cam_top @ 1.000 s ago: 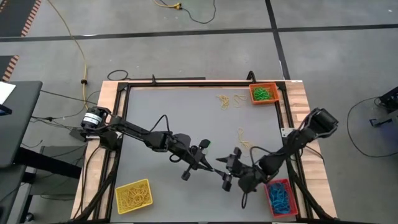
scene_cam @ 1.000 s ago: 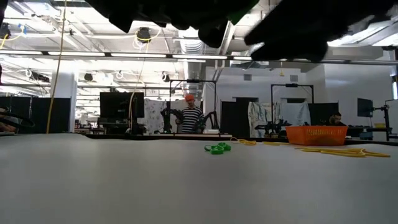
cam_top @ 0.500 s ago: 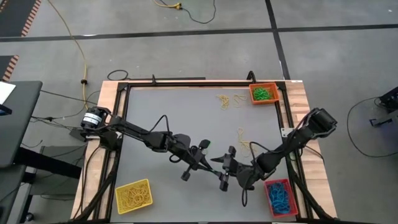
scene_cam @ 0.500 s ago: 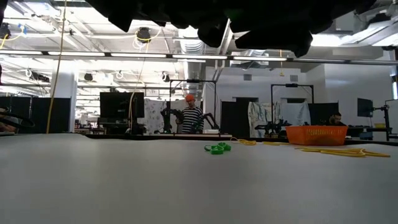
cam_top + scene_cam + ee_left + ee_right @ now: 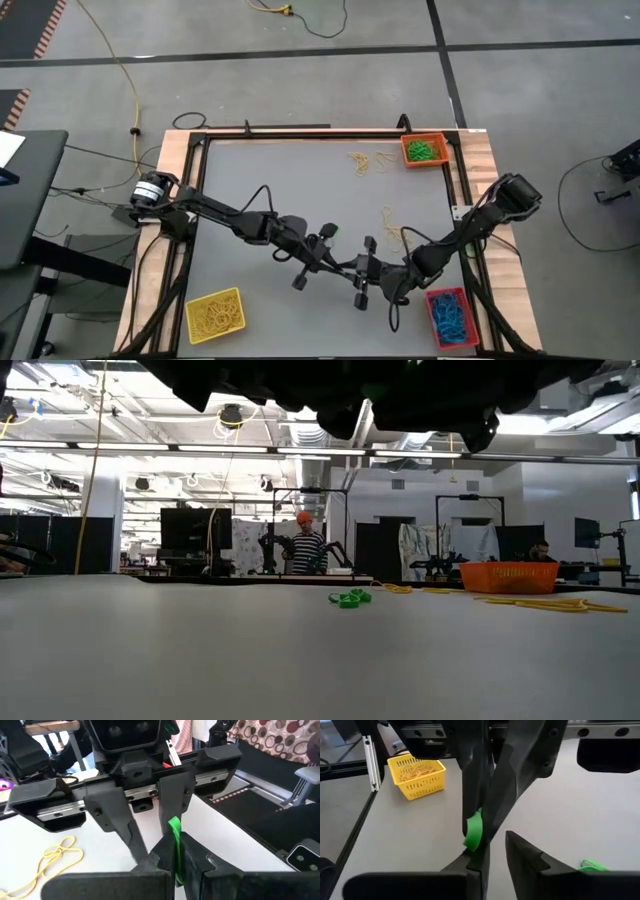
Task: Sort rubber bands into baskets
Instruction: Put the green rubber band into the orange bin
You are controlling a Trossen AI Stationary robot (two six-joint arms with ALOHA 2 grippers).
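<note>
A: Status on the handover?

B: Both arms meet mid-bench, front half. Left end effector [image 5: 338, 263] is pressed together, pinching a green rubber band [image 5: 174, 831] between its tips. Right end effector [image 5: 362, 270] has moved in from a second ago; it was clear of the left one then, now its fingers [image 5: 519, 851] straddle the left tips and the green band. They've narrowed since then but I see a gap between them in the right wrist view; I can't tell if they touch the band yet.

A: Baskets?

B: Unchanged. Orange basket [image 5: 424, 150] at the far right corner holds green bands, red basket [image 5: 451, 316] at the near right holds blue ones, yellow basket [image 5: 214, 314] at the near left holds yellow ones.

A: Loose stuff?

B: Yellow bands [image 5: 370, 161] just beside the orange basket, a second yellow cluster [image 5: 391, 225] near the right arm, same as before. A loose green band [image 5: 350, 598] lies on the bench [image 5: 260, 180], seen in the low view.
</note>
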